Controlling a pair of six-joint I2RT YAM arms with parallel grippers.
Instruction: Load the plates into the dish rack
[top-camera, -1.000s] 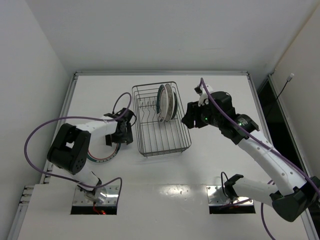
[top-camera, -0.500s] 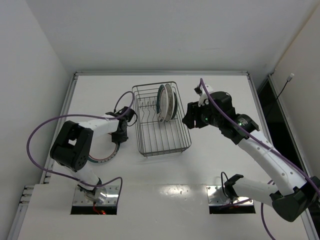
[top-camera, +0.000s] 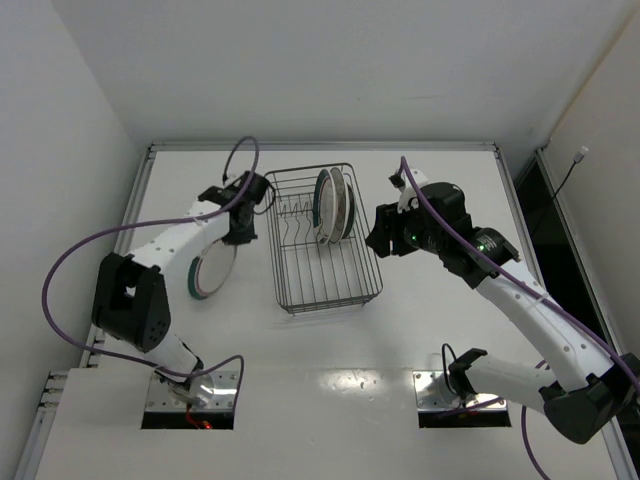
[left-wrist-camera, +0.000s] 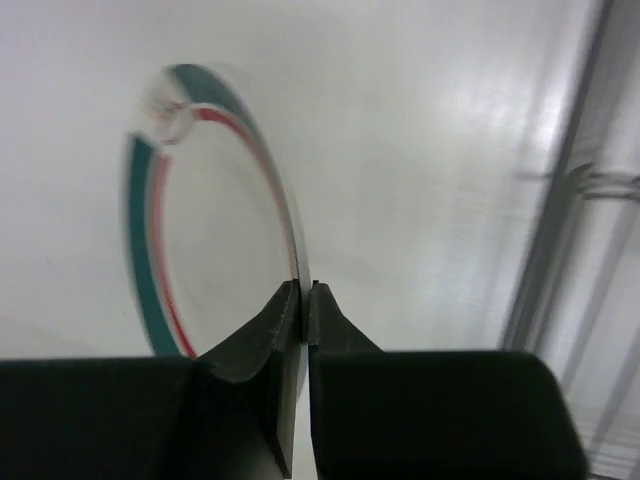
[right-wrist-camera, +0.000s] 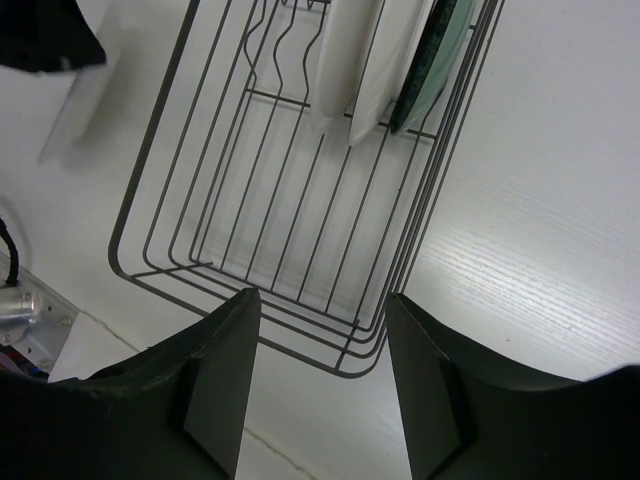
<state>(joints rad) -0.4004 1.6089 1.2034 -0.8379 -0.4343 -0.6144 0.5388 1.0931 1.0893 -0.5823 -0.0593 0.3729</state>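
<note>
- Teal-and-red plate (top-camera: 213, 268) (left-wrist-camera: 215, 230) is over the left half of the table (top-camera: 330, 350), just left of the dish rack. It is partly tilted, so the overhead view shows it as a fairly wide oval. I cannot tell whether its low edge touches the table.
- Left gripper (top-camera: 240, 228) (left-wrist-camera: 303, 295) is clamped on the teal-and-red plate. In the wrist view both fingers press on the rim, one on each face, and the banded rim curves away beyond them.
- Dish rack (top-camera: 320, 275) (right-wrist-camera: 290, 230) stands in the middle of the table, nearer the far edge than the near one. Its long sides run from far to near.
- Three plates (top-camera: 335, 205) (right-wrist-camera: 385, 70) stand upright and close together between the prongs at the rack's far right end. Two are white and one is teal-edged.
- Right gripper (top-camera: 378, 235) (right-wrist-camera: 322, 300) hovers just beside the rack's right wall, level with the three plates. Its fingers are apart and hold nothing, and its wrist view looks down between them onto the rack's wires.
</note>
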